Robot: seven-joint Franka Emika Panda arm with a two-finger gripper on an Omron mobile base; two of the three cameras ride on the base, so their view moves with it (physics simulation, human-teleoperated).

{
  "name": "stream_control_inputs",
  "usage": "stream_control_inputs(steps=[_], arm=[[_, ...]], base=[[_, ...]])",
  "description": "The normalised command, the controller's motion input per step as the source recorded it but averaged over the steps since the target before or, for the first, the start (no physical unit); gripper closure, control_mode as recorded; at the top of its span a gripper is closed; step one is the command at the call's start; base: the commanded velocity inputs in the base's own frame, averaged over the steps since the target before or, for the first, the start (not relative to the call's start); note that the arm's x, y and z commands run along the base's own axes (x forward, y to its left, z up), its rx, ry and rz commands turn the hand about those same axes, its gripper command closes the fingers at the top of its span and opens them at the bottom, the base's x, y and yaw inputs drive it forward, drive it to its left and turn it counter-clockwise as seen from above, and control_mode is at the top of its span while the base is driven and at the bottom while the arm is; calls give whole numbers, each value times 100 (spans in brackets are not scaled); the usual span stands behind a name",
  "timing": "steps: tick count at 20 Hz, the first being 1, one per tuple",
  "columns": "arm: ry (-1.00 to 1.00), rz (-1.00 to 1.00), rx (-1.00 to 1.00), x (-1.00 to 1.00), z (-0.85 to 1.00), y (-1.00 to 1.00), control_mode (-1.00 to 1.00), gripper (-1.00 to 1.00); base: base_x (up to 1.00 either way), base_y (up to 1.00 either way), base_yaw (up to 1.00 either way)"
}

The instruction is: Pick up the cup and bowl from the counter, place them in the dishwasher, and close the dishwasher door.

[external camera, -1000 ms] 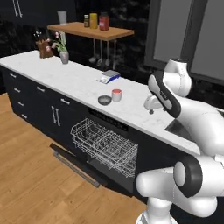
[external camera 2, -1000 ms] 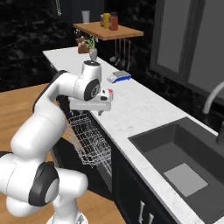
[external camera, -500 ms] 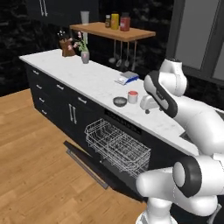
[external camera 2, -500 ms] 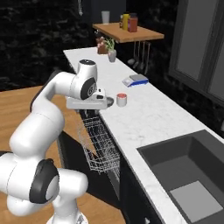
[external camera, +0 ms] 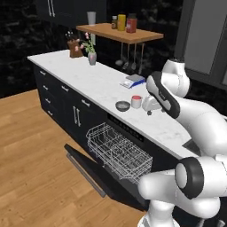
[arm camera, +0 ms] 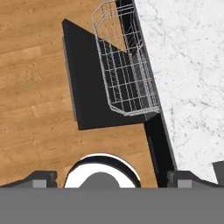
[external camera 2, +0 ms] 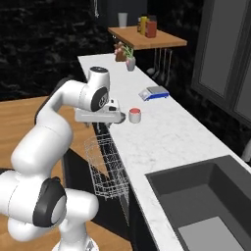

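Hand [external camera: 150, 107]: in front of worktop [external camera: 106, 86] edge, open and empty.
Cup [external camera: 136, 102]: at bowl's [external camera: 123, 106] 3 o'clock, just beside.
Dishwasher door [arm camera: 89, 83]: lowered flat, rack [arm camera: 124, 65] extended over it.

The tool [external camera: 150, 109] hangs in front of the counter [external camera: 104, 84], short of the cup [external camera: 136, 102]. The bowl [external camera: 123, 106] sits just left of the cup. Below, the dishwasher door [external camera: 99, 172] lies open under the rack [external camera: 117, 150].

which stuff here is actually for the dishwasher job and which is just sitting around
For the job:
small white red-topped cup
shallow grey bowl
white marble counter
black dishwasher with white wire rack
its lowered flat black door

Just lying about:
blue and white object
small vase of flowers
jars on brown wooden shelf
dark sink
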Motion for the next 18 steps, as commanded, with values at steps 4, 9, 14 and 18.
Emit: stream_control_inputs(steps=[4, 9, 14, 18], arm=[[0, 0, 0, 0, 0, 0, 100, -100], [0, 0, 0, 0, 0, 0, 100, -100], [0, 0, 0, 0, 0, 0, 100, -100], [0, 0, 0, 0, 0, 0, 100, -100]], base=[[23, 0, 17], [19, -1, 11], [29, -2, 6], [1, 0, 1]])
